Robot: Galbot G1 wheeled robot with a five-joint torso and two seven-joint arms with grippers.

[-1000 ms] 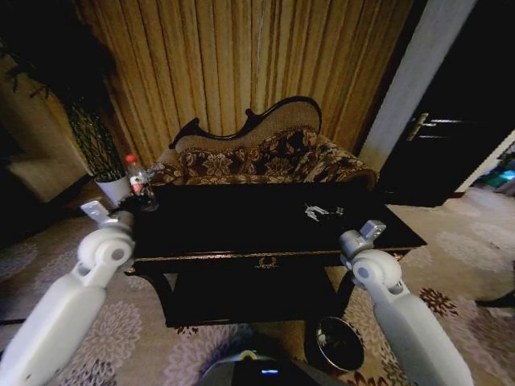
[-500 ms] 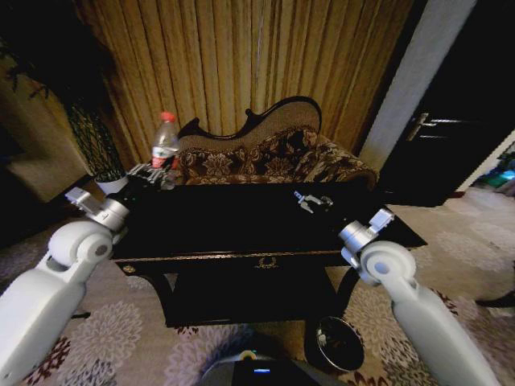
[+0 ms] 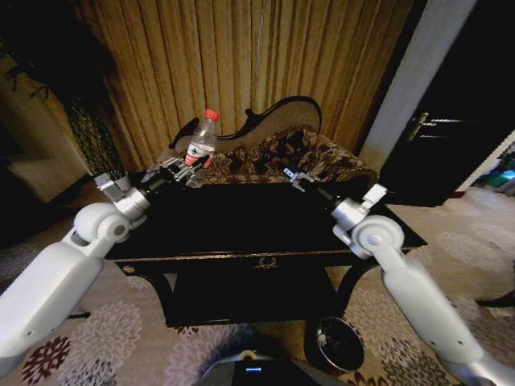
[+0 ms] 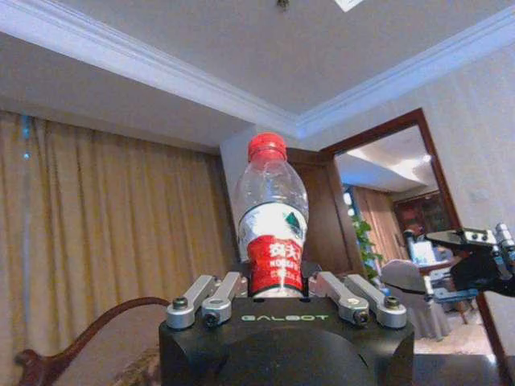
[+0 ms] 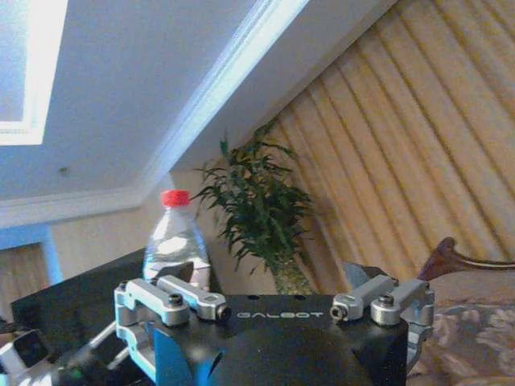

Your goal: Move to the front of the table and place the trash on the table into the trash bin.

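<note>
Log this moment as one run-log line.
phase: carry | left end effector: shut on bottle, raised above table | right end effector: open, empty, above table | trash bin: floor, front right

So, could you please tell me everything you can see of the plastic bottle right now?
The plastic bottle is clear, with a red screw cap and a red-and-white label carrying a small green mark. It looks empty or nearly so. It stands roughly upright, leaning slightly, lifted above the table at its left rear. The left gripper is shut on its lower body, a finger on each side.
</note>
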